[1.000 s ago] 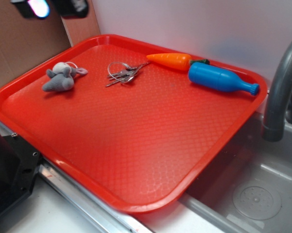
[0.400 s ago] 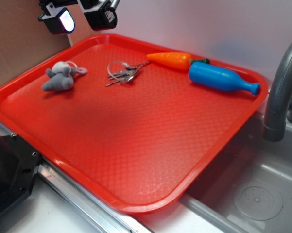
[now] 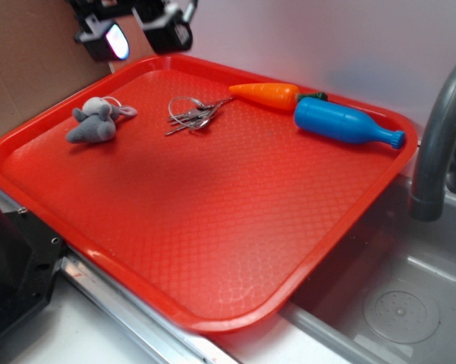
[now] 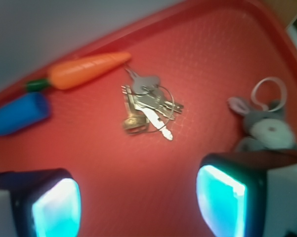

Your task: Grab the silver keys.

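My gripper (image 3: 140,34) spread wide and empty above the red tray's (image 3: 212,227) far corner, silver keys (image 4: 147,106) lying flat between carrot (image 4: 84,70) and plush mouse (image 4: 264,126)

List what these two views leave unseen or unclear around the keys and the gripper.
- Keys: wrist view is blurred, so their count can't be told; in the exterior view they are too small.
- Gripper: the exterior view's top edge cuts off the arm; the wrist view shows only two fingers at its bottom edge.
- Mouse: partly hidden behind one finger in the wrist view.
- Bottle: cut off by the wrist view's left edge.
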Available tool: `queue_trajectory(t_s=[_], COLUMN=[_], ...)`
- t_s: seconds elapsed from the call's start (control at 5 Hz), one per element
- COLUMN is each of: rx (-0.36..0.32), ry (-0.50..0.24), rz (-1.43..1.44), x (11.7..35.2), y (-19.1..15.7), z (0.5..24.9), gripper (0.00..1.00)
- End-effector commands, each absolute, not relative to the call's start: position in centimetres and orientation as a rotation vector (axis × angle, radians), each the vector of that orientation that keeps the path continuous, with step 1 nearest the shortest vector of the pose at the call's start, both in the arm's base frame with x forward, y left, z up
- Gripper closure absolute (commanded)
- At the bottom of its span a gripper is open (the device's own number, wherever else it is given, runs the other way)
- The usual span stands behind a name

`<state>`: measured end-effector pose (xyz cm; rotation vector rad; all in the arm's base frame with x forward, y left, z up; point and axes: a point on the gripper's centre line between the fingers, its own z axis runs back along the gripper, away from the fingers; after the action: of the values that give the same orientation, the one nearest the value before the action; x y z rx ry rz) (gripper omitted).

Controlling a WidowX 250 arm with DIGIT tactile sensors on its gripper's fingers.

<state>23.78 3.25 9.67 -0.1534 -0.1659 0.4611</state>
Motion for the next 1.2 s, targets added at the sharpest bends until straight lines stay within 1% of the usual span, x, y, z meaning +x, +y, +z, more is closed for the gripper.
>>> queue_trajectory(t_s=[0.0,0.2,0.4,0.6,0.8,1.0], rx=[-0.177,-0.174,-0.167,-0.162,-0.197,-0.187], ry=[-0.213,-0.213,-0.161,-0.151,-0.159,-0.171], rz=[0.447,0.432,0.393,0.409,0.369,0.353], x=[27.6,28.6,30.0,29.9,29.9,29.8], y=[4.4,3.7,2.9,3.2,3.2,3.0], z=[6.6,5.8,4.4,4.2,4.0,4.2], gripper=[0.00,0.00,0.00,0.00,0.00,1.00])
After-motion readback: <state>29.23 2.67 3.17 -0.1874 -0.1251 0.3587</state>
